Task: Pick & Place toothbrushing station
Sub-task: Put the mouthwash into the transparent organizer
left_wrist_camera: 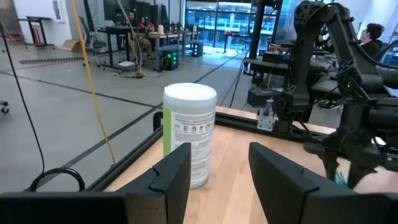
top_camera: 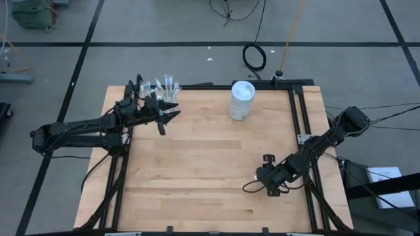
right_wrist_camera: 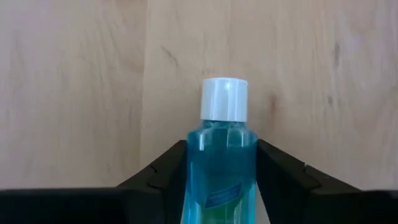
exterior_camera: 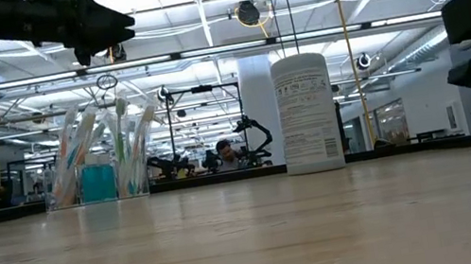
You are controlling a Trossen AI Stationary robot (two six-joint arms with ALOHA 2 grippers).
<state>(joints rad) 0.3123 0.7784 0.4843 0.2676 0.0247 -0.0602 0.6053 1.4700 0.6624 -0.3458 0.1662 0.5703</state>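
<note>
Looking straight down, we find the clear cup [top_camera: 164, 88] of toothbrushes [exterior_camera: 126, 136] near the surface's [top_camera: 197, 177] eleven o'clock corner; our left hand [top_camera: 167, 118] hovers just beside it — fingers spread, holding nothing; the white container [top_camera: 242, 99] stands upright toward one o'clock. Our right hand [top_camera: 268, 177] sits low at about four o'clock; its fingers [right_wrist_camera: 280, 177] flank a blue tube [right_wrist_camera: 221, 162] with a white cap — whether they actually clamp it we cannot tell.
</note>
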